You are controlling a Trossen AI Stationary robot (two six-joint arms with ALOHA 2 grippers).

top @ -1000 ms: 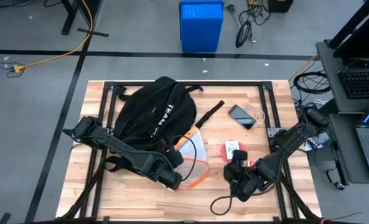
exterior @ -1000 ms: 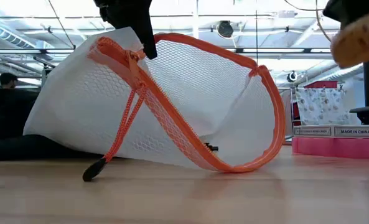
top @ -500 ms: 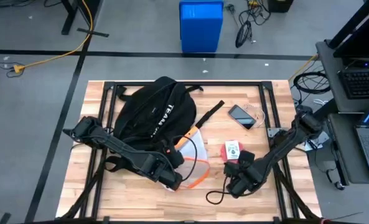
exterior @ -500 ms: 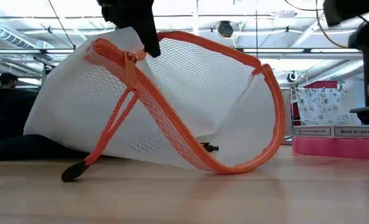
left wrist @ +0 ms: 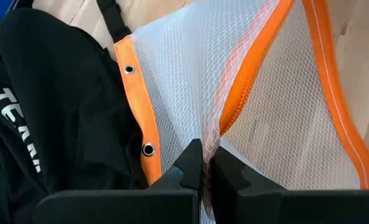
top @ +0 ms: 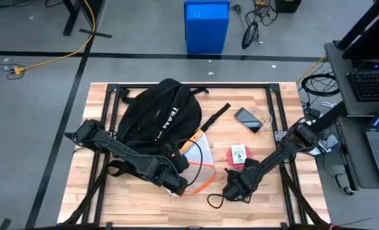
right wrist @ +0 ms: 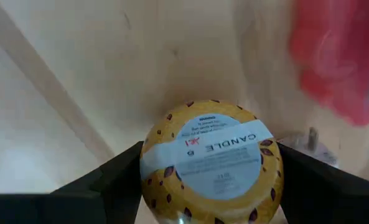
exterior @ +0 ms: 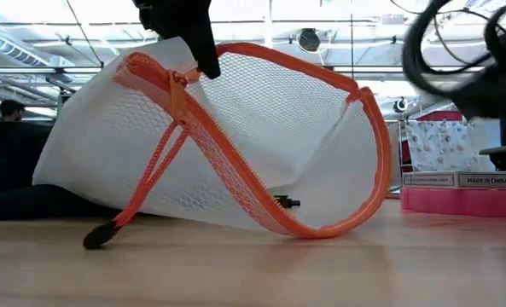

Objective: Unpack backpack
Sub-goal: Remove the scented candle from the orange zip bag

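The black backpack lies on the table's far left part. Next to it is a white mesh pouch with orange trim. Its upper edge is raised and its lower edge rests on the table. My left gripper is shut on the pouch. My right gripper is near the front edge, right of the pouch, shut on a round yellow candle. The pouch's orange pull cord hangs down to the wood. My left gripper pinches the pouch's orange zipper edge between its two fingers, mesh layers bunched together. That edge is held up, and the pouch slopes from it down to the table. My right gripper has the candle's round side between its two fingers, one on each side. The labelled flat face is turned toward the wrist camera.
A pink box lies just beyond my right gripper, and a phone lies farther back. A loose black strap lies beside the backpack. A black cable loop trails by my right gripper. A dark frame borders the table.
My right gripper has carried the candle toward the table's left edge, closer to the pouch, still shut on it. My left gripper has kept the pouch's edge raised. The hanging pull cord's end has shifted a little along the table.
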